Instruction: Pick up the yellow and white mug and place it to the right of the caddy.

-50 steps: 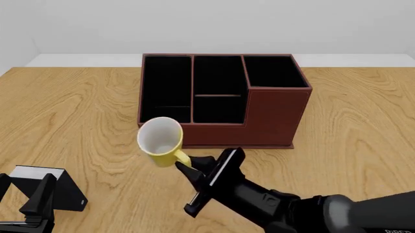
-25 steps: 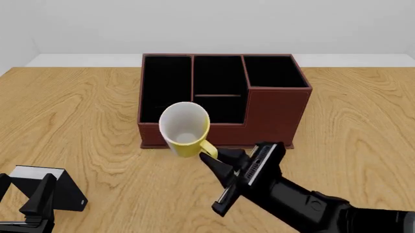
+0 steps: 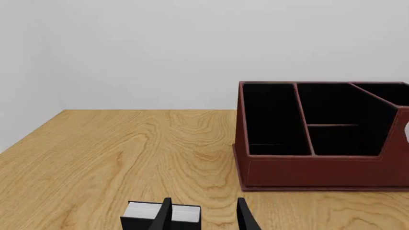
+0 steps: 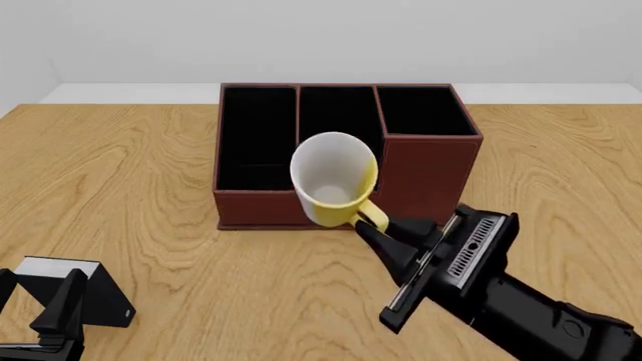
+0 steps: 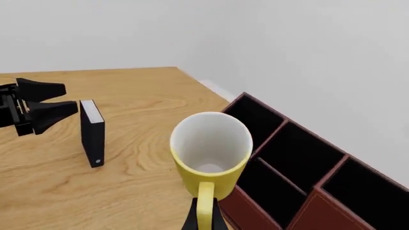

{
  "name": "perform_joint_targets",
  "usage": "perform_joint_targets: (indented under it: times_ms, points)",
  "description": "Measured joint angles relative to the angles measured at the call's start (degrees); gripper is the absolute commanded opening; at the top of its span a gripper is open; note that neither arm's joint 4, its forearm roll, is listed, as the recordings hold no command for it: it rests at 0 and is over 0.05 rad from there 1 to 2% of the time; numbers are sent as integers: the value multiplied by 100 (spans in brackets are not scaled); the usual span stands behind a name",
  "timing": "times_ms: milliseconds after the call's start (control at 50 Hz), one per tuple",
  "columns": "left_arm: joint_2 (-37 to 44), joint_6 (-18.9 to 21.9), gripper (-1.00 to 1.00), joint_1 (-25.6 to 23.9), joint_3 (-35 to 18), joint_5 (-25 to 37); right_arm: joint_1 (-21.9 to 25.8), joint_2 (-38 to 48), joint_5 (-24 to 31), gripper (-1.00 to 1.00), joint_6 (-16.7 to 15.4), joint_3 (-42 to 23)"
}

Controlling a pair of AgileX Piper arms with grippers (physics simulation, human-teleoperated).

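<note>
The yellow and white mug (image 4: 334, 180) hangs in the air, tilted so its white inside faces the front camera. My right gripper (image 4: 377, 226) is shut on its yellow loop handle (image 4: 369, 216). In the front view the mug overlaps the middle of the caddy (image 4: 426, 180), a dark red-brown organiser with black compartments and a taller right section. The right wrist view shows the mug (image 5: 211, 148) straight ahead of the gripper (image 5: 204, 218), with the caddy (image 5: 323, 206) beyond it. My left gripper (image 4: 35, 301) stands open at the near left, far from the mug.
A small black box with a white top (image 4: 105, 301) stands on the wooden table (image 4: 131, 165), just ahead of the left gripper (image 3: 204, 218). The box (image 3: 143, 213) partly shows behind one finger. The table's far edge meets a white wall behind the caddy (image 3: 319, 170).
The right gripper has carried the mug up and to the right, from the caddy's front left corner to in front of its middle. The left arm and the box have not moved.
</note>
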Motion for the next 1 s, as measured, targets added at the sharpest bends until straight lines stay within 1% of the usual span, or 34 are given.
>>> perform_joint_targets:
  times_ms: [280, 760, 1000]
  points:
    - [0, 0, 100, 0, 0, 0, -177, -678, 512, -100, -71, 24]
    - [0, 0, 100, 0, 0, 0, -451, -1547, 1315, -100, -100, -176]
    - [0, 0, 100, 0, 0, 0, -628, -1986, 1494, -100, -249, -70]
